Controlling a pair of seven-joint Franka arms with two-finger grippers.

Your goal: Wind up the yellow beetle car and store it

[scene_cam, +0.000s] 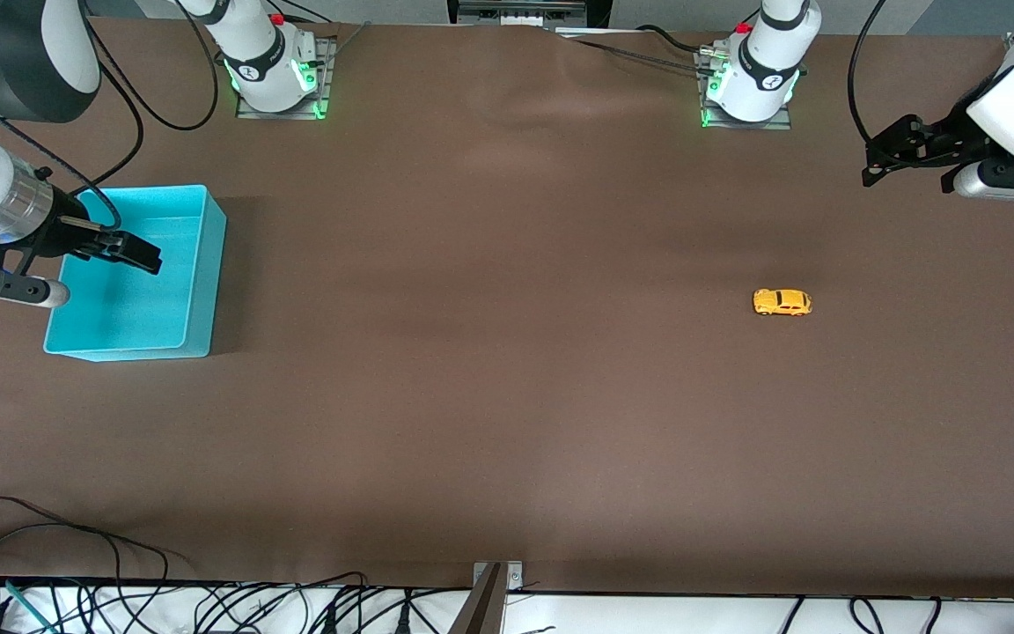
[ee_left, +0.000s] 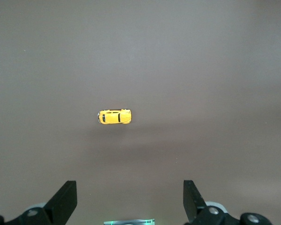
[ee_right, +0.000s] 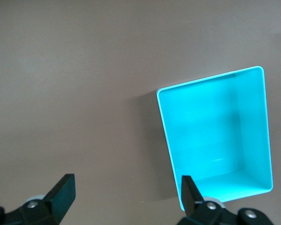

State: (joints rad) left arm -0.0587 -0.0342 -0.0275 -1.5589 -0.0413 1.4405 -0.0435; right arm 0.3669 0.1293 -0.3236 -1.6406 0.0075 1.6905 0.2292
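The yellow beetle car (scene_cam: 782, 302) stands alone on the brown table toward the left arm's end; in the left wrist view it shows small and side-on (ee_left: 114, 116). My left gripper (scene_cam: 887, 151) hovers open and empty over the table at that end, farther from the front camera than the car. Its fingers (ee_left: 65, 199) stand wide apart. The turquoise bin (scene_cam: 208, 264) sits at the right arm's end and is empty (ee_right: 166, 126). My right gripper (scene_cam: 133, 248) hangs open and empty over the bin, with fingers (ee_right: 63, 192) spread.
Both arm bases (scene_cam: 278, 70) (scene_cam: 749, 88) stand along the table edge farthest from the front camera. Loose cables (scene_cam: 208, 608) and a metal bracket (scene_cam: 494, 590) lie along the nearest edge. Brown table surface (scene_cam: 489, 308) stretches between bin and car.
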